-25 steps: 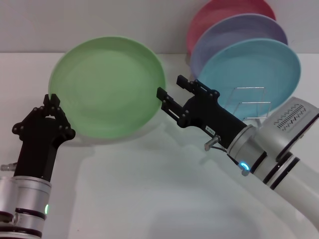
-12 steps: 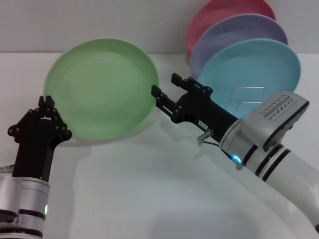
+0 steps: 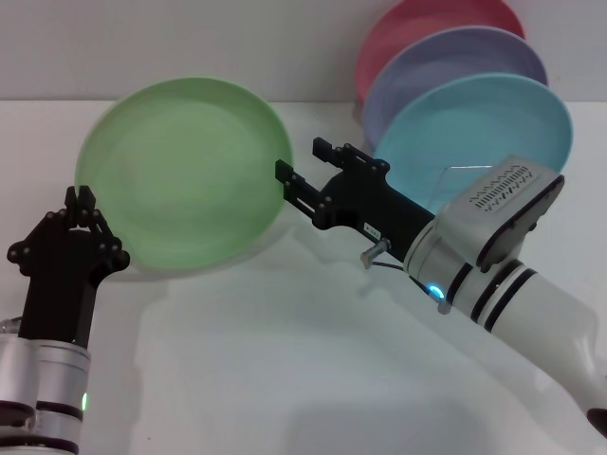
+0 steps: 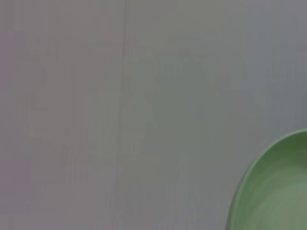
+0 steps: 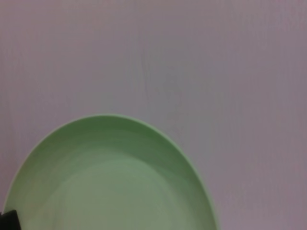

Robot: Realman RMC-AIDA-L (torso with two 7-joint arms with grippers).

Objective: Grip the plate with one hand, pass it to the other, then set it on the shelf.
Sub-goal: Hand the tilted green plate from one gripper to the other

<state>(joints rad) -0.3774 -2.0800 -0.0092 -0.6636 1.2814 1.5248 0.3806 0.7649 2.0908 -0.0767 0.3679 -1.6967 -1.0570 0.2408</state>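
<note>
Plate (image 3: 180,171), light green, is held up off the white table (image 3: 285,379), tilted so its hollow face shows to the head camera; it casts a soft shadow on the table under its lower rim. Left hand (image 3: 81,194) sits at the plate's lower left rim, black fingers pinched together on the edge, arm rising from below the plate's left side. Right hand (image 3: 302,159) is at the plate's right rim, fingers held apart: the nearer finger ends at the rim, the farther one lies just beyond it. Cannot tell whether either finger touches the plate. The right arm runs away from the plate toward the lower right, green-blue light ring lit on its wrist. Right of the plate, past the right hand, stands the shelf (image 3: 455,169), only a thin stretch of silver wire showing. Three plates stand upright there, one behind another: blue plate (image 3: 493,123) nearest, lavender plate (image 3: 455,52) behind it, pink plate (image 3: 417,24) at the back against the wall. The green plate is well apart from the shelf. Left wrist view: only an arc of the plate's rim (image 4: 273,187) in one corner, grey wall for the rest. Right wrist view: a broad part of the plate's face and rim (image 5: 110,177) against the same wall, with a small black sliver at the frame's corner, too little to identify.
</note>
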